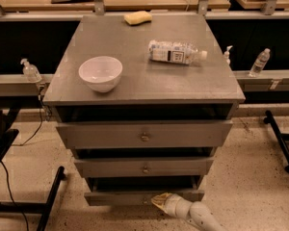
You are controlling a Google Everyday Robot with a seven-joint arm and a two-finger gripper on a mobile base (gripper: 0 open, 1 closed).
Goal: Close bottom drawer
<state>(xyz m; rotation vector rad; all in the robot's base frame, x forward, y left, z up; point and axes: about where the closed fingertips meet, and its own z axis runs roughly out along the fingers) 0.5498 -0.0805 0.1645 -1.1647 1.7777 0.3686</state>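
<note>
At the foot of the grey cabinet, the bottom drawer stood slightly open, its slim front forward of the cabinet's frame. The gripper met that front just right of centre, at the cabinet's base; it was shut. On the cabinet's top sat a white bowl, a yellow sponge and a toppled bottle, its mostly white label unreadable.
</note>
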